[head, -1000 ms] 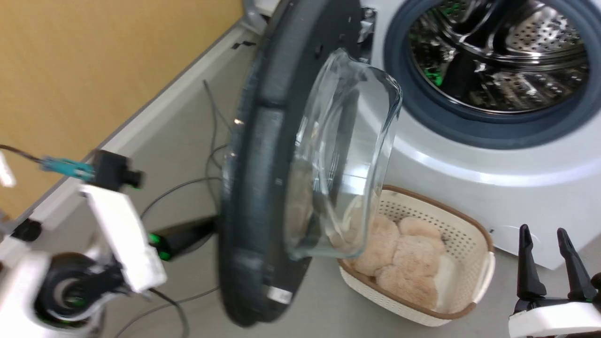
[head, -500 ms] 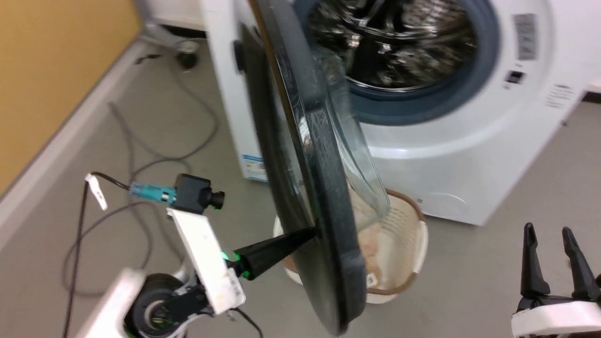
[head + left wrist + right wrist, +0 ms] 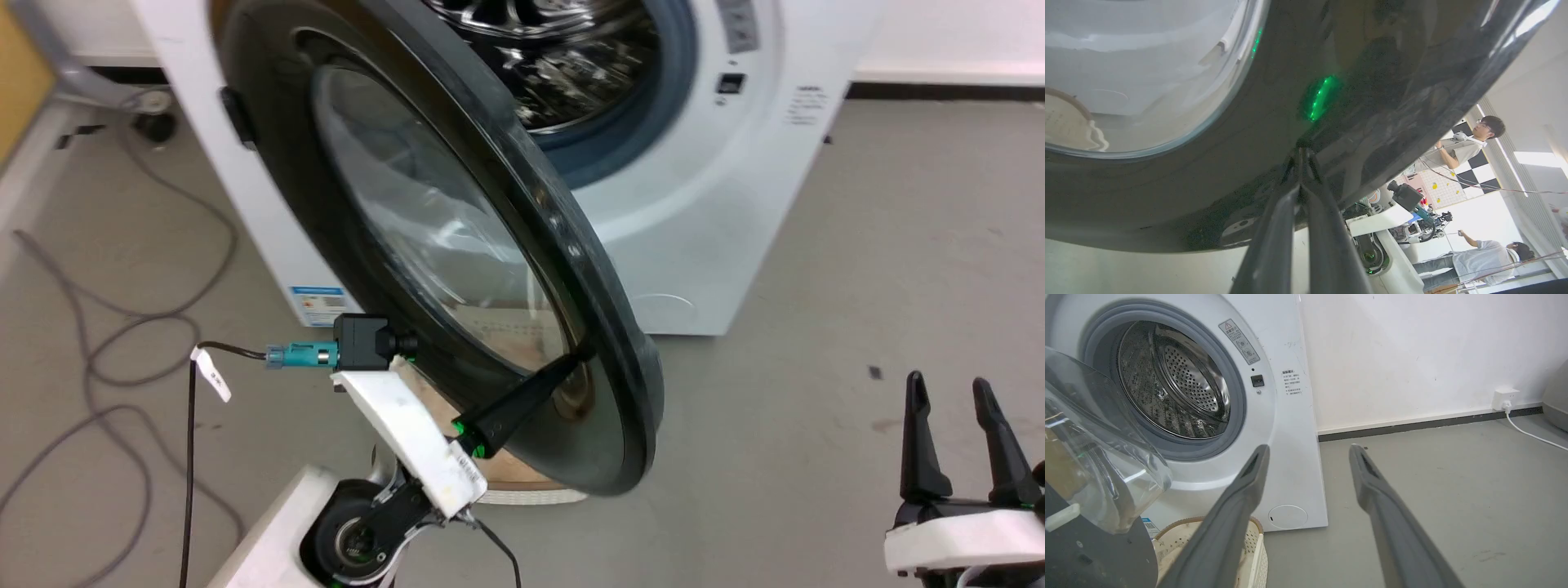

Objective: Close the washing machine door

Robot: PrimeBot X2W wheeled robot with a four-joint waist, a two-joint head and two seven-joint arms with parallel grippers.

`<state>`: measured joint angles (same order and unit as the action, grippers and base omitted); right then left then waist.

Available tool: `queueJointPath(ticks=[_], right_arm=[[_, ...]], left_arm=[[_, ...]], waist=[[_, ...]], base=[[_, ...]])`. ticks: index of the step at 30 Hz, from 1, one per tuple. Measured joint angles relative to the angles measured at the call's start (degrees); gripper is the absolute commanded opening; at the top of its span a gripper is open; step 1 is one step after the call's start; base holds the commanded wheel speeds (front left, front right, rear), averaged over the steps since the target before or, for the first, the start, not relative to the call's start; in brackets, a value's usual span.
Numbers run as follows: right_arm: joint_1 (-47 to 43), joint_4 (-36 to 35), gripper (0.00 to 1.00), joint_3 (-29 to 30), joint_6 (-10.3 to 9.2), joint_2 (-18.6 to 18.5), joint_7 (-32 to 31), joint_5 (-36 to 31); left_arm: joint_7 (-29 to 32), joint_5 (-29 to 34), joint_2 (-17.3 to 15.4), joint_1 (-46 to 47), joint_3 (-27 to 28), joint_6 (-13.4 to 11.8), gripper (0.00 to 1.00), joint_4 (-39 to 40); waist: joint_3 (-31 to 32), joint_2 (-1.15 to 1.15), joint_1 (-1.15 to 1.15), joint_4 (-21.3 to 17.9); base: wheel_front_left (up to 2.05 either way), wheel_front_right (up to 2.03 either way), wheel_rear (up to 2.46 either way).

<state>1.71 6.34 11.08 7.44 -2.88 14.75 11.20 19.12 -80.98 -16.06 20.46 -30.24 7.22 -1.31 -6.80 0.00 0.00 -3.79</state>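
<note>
The washing machine door (image 3: 441, 245) stands half open before the washing machine (image 3: 702, 212). Your left gripper (image 3: 581, 355), fingers together, touches its outer face; push steadily near the rim. The right gripper (image 3: 947, 390) waits, fingers apart.

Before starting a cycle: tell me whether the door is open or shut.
Open. The door stands swung away from the machine, drum exposed; the shut left gripper touches its outer face.

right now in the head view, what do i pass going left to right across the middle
cable → door → right end effector
</note>
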Motion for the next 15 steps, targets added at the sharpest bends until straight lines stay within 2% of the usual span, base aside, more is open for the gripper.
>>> queueJointPath(ticks=[15], right_arm=[[2.24,-0.36,1.00,-0.41,0.00,0.00,0.00,1.40]], left_arm=[[-12.68,-0.91,0.53,7.20,-4.46,0.00,0.00,-8.23]], waist=[[-3.67,0.00,0.00,-9.18]], base=[[0.00,0.00,0.00]])
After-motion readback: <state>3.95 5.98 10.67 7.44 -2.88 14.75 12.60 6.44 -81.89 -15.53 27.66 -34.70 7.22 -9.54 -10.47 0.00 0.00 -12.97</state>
